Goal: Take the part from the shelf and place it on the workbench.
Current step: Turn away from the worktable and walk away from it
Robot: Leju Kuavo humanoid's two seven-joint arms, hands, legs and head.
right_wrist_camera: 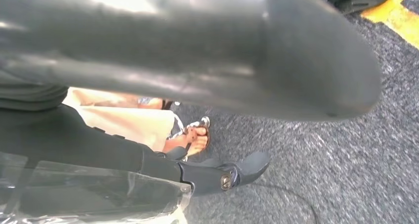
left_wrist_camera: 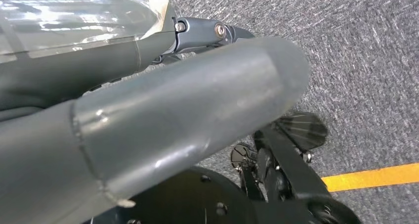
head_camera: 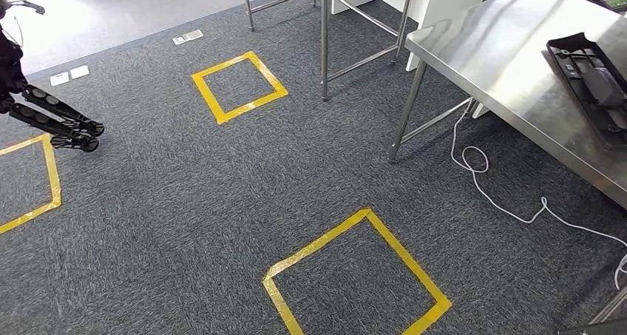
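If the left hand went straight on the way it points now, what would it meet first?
Probably the carpet: the left hand hangs pointing down at the floor, nothing between them. Yellow tape lies to one side; depth is unclear.

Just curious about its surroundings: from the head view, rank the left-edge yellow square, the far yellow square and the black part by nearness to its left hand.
1. Left-edge yellow square, beside the left hand.
2. Far yellow square, centre.
3. Black part, on the table, far right.

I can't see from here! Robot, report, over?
Left hand, right hand empty, open. Black part on workbench. White cable loose on floor beside it.
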